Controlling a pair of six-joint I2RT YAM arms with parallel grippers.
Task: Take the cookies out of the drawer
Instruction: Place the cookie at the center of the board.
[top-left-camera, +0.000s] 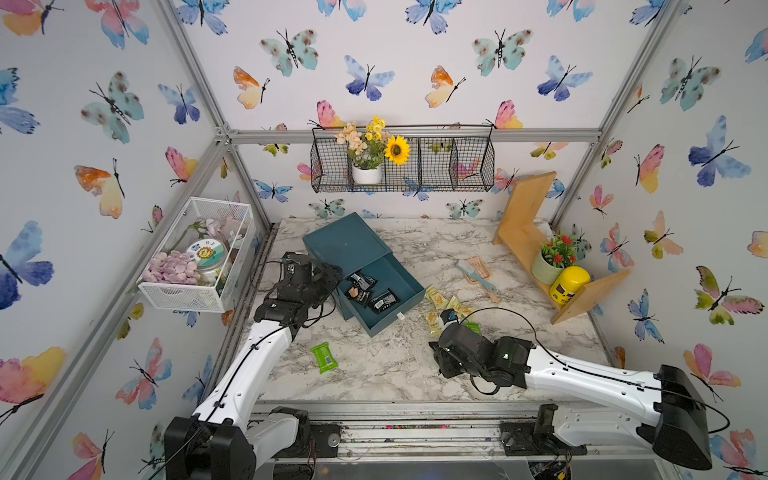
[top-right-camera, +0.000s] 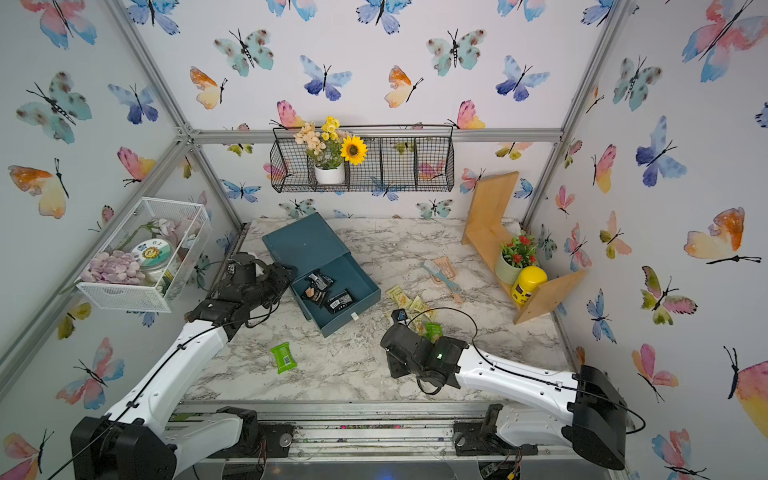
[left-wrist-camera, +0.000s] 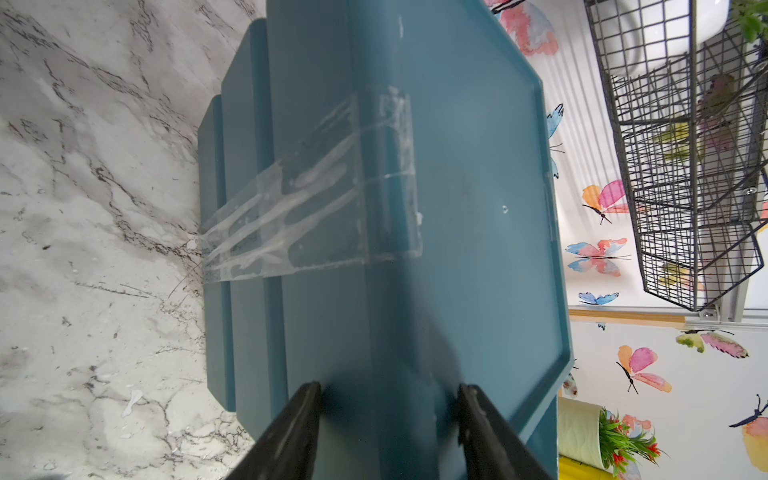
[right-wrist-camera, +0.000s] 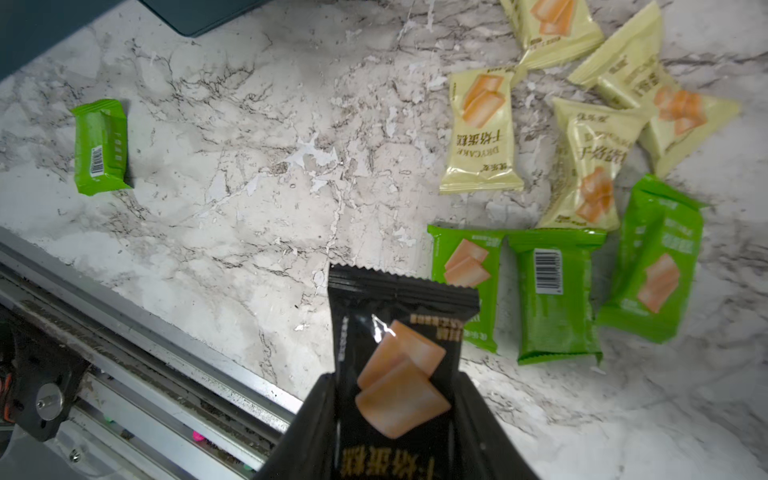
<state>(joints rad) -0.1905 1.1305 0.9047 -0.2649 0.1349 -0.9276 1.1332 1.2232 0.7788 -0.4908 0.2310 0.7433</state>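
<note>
Black cookie (right-wrist-camera: 399, 316) pinched by right gripper (right-wrist-camera: 395, 380), left gripper (left-wrist-camera: 388, 388) clamped on teal box (left-wrist-camera: 457, 208), more cookies (top-left-camera: 384, 300) in open drawer (top-left-camera: 405, 286)

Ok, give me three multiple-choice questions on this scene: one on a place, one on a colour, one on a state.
1. Where is the lone green packet? A in the white basket; B on the marble table; C on the wooden shelf.
2. What colour are the packets inside the drawer? A black; B yellow; C green.
3. The right gripper is: A open, empty; B shut on a black packet; C shut on the brush.
Answers: B, it lies on bare marble; A, only black wrappers show inside; B, the right wrist view shows it gripped.
</note>
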